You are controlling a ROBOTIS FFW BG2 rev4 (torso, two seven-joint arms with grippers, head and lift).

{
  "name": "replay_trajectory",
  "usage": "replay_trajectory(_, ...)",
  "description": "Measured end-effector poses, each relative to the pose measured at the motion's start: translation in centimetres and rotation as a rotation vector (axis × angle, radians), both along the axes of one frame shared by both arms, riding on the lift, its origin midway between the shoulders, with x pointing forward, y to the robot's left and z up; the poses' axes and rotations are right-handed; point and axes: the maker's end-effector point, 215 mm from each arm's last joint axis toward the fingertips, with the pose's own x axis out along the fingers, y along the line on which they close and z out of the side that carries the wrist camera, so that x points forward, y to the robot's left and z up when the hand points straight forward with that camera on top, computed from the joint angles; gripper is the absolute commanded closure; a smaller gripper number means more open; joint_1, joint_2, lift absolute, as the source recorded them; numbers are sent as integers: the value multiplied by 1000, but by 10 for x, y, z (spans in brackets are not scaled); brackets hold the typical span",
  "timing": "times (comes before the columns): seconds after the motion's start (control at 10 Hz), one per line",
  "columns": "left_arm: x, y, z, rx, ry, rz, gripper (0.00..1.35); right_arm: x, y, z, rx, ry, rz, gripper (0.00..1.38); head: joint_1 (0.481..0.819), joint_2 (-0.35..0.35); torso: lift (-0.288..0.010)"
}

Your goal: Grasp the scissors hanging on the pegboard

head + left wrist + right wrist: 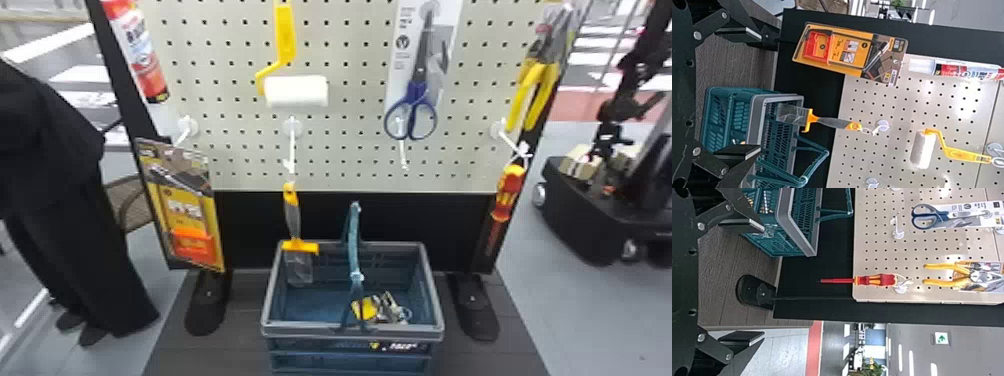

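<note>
Left wrist view showed the left gripper [756, 92] held well back from the pegboard [907, 98], fingers spread wide and empty. The right gripper [760, 281] stood likewise, its jaws apart and holding nothing. The scissors [417, 92], blue-handled with dark blades pointing up, hung on a white card right of centre, between a paint roller [296, 91] and yellow pliers [537, 85]. A blue basket [352, 330] sat on the dark floor below.

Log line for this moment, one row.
stage: pre-grasp | scissors: hanging on pegboard, untouched | left claw: open, off the board | right claw: open, off the board
</note>
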Motion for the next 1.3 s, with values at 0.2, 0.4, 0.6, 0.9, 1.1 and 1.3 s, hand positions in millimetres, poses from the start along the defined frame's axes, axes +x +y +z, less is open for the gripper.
replay_trajectory(0.2,0,0,0,1,1,0,292,1,0,0,3,-2,-2,317,549,0,-100)
replay_trajectory(0.4,0,0,0,1,1,0,292,1,-1,1,4,-4,-2,315,549,0,-100)
replay_trajectory(0.6,0,0,0,1,1,0,292,3,0,4,5,-9,-1,314,549,0,-100)
replay_trajectory(0.9,1,0,0,0,0,0,292,21,19,33,29,-53,30,318,549,0,-100)
replay_trajectory(1.1,1,0,0,-1,0,-1,292,39,33,70,20,-99,67,318,549,0,-100)
replay_trajectory(1.3,1,-1,1,-1,-3,-4,292,53,53,117,4,-140,121,318,549,0,-100)
